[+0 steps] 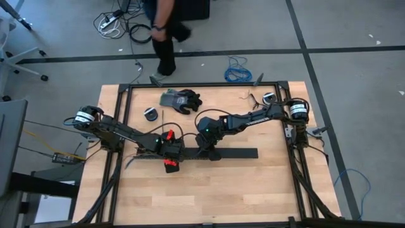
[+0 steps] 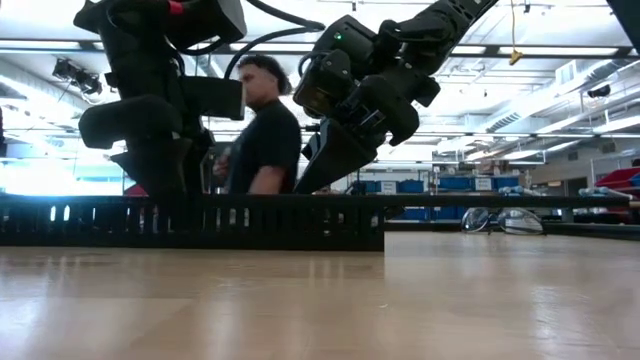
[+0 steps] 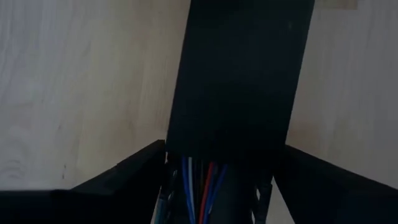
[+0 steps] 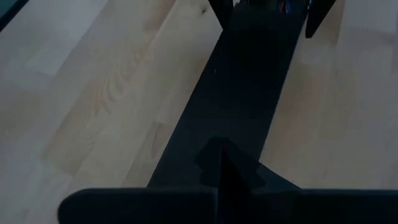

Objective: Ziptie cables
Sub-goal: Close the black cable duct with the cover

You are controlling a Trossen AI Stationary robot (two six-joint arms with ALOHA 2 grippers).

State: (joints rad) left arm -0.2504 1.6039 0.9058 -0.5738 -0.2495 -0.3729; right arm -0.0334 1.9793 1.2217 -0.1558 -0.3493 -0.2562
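Where the camera looks straight down, a long black slotted channel is seen lying across the middle of the wooden surface. The left claw is placed on the channel some way in from its left end, and the right claw is set on the channel just beside it. Beyond the channel, near the far edge, a grey and black glove and a small round object are lying. A person stands on the floor past the far edge.

From the low camera, the channel is shown as a dark slotted wall, with both arms coming down onto it. The person is seen behind it.

In the left wrist view, the channel runs away from the left claw, whose fingers stand apart on both sides of the channel at the end of its cover. The cables, blue, red and white, are seen between the fingers at this end; whether they are gripped cannot be told.

In the right wrist view, the right claw is closed completely, its tips pressed down on the top of the channel. At the cover's far end a little of the cables is visible.
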